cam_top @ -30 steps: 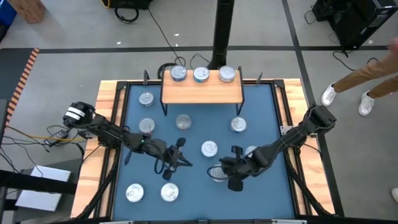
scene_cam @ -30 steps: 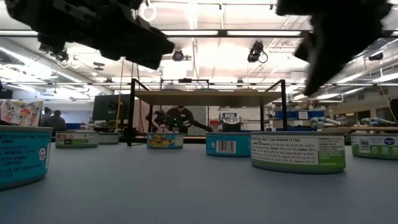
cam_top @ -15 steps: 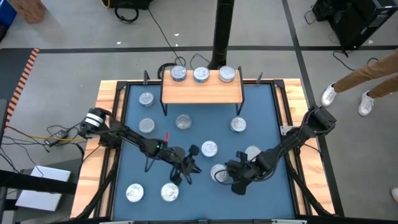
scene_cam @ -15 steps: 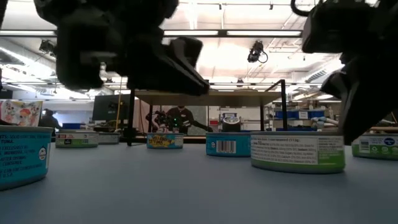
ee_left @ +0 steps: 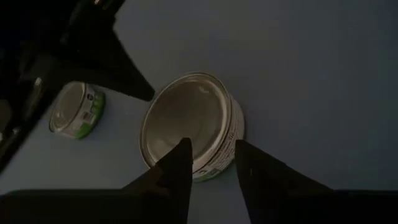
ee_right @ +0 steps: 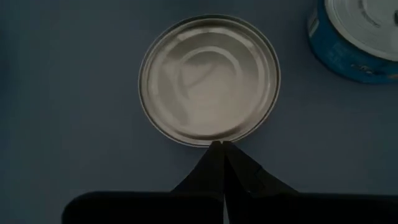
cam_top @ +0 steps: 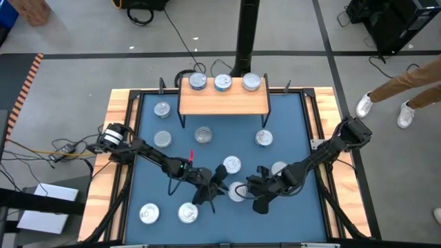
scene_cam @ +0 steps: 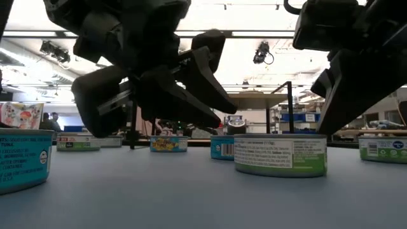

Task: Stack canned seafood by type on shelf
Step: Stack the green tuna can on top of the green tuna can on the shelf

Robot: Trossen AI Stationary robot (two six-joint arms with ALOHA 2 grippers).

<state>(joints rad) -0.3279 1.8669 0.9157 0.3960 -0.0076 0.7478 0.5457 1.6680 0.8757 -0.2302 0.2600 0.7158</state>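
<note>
Both arms are stretched low over the blue mat [cam_top: 289, 138], meeting near its middle. The left gripper [ee_left: 210, 163] is held with its fingers parted by a narrow gap, nothing between them; the tin [ee_left: 189, 124] lies just beyond the fingertips, upright on the mat. The right gripper [ee_right: 221, 163] is pressed shut and empty, its tips at the rim of the same tin [ee_right: 209, 79]. A plain silver top and a green-banded white side label are shown.

Grey floor [cam_top: 83, 41], black cables [cam_top: 172, 31], ceiling strip lights [scene_cam: 254, 35], person's tan trousers [cam_top: 406, 83].
</note>
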